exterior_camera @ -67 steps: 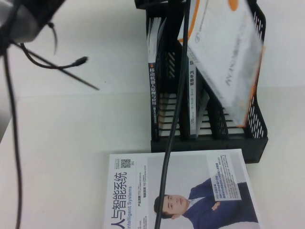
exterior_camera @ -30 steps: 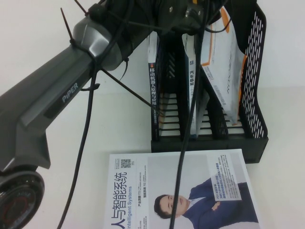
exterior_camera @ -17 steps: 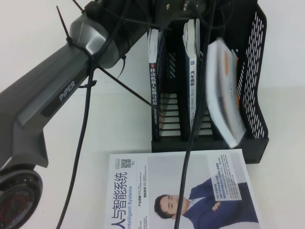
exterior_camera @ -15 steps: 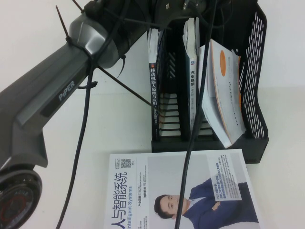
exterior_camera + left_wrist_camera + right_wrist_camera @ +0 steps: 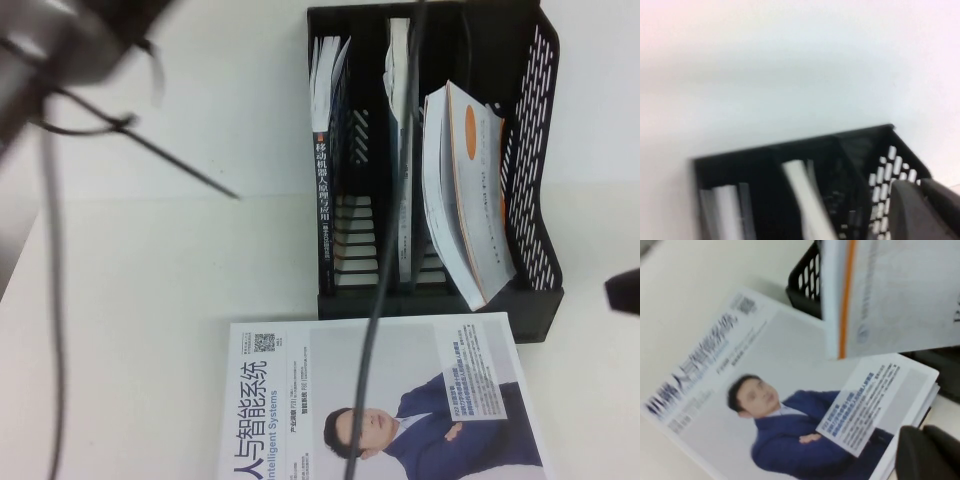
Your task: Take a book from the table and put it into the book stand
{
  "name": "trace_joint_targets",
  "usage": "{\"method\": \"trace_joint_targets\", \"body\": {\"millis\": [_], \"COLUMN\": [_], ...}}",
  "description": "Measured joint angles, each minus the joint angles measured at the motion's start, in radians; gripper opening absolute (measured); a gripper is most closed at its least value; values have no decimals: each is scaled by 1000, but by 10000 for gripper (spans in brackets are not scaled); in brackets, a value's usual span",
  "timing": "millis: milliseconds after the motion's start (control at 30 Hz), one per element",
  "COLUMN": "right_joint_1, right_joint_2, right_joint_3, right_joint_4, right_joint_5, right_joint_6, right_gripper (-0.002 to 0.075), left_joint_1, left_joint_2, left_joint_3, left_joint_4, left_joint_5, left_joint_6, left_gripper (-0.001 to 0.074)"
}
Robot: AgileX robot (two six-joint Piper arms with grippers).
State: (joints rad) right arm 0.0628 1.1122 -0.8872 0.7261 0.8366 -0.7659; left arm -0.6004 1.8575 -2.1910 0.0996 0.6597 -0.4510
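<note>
Watching the book [image 5: 465,190] leaning in the book stand [image 5: 540,200] at 1 o'clock; I'm worrying it's tipping out. Left gripper [image 5: 920,210], right gripper [image 5: 927,455] both pressed together, empty.

Raised on the robot's own side, angled steeply down at the table [image 5: 150,330], taking in the whole book stand [image 5: 440,300] at the far side and a portrait-cover book [image 5: 380,400] cut off by the near edge; blurred arm and cable close to the lens. Left wrist: looking across the stand's [image 5: 790,155] upper rim toward bare white surface, close in, blurred. Right wrist: low and near, facing the portrait cover [image 5: 790,430] with the stand's corner [image 5: 805,285] and the book [image 5: 890,295] behind. Shared by all three: the stand; by the high and right wrist views: the portrait cover and the orange-striped book [image 5: 470,200].
</note>
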Motion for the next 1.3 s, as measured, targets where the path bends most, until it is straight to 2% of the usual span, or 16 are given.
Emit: {"method": "trace_joint_targets", "body": {"millis": [133, 233, 333, 400, 467, 500, 600, 633, 700, 767, 867, 1067, 1233, 1300], "right_joint_1": [168, 258, 321, 350, 378, 390, 413, 415, 420, 422, 428, 441, 441, 441], "right_joint_2": [-86, -137, -149, -142, -125, -110, -48, -23, 29, 87, 174, 311, 389, 410], "right_joint_3": [102, 170, 193, 196, 196, 196, 173, 158, 127, 92, 34, -38, -47, -49], "right_joint_4": [-76, -96, -100, -96, -77, -66, -56, -56, -54, -54, -52, -52, -55, -55], "right_joint_5": [-179, -314, -372, -395, -421, -441, -488, -495, -504, -518, -557, -642, -726, -771], "right_joint_6": [4, -40, -55, -57, -62, -65, -68, -69, -69, -69, -69, -69, -71, -73], "right_gripper": [5, 6, 17, 52, 117, 173, 403, 482, 591, 645, 678, 690, 689, 659], "left_joint_1": [5, 5, 5, 5, 5, 7, 52, 83, 163, 269, 418, 633, 675, 675], "left_joint_2": [-113, -178, -248, -314, -392, -424, -538, -578, -644, -711, -805, -978, -1108, -1145], "left_joint_3": [-2, -3, 39, 106, 204, 247, 411, 463, 548, 626, 709, 831, 906, 936], "left_joint_4": [69, 84, 87, 92, 112, 125, 131, 116, 64, -23, -100, -89, -9, -1], "left_joint_5": [124, 220, 272, 272, 259, 249, 205, 197, 190, 190, 220, 280, 306, 314], "left_joint_6": [71, 133, 173, 190, 197, 200, 204, 204, 204, 192, 185, 183, 183, 183], "left_gripper": [4, 1, 1, 1, 1, 1, 1, 1, 1, 1, 1, 1, 0, 0]}}
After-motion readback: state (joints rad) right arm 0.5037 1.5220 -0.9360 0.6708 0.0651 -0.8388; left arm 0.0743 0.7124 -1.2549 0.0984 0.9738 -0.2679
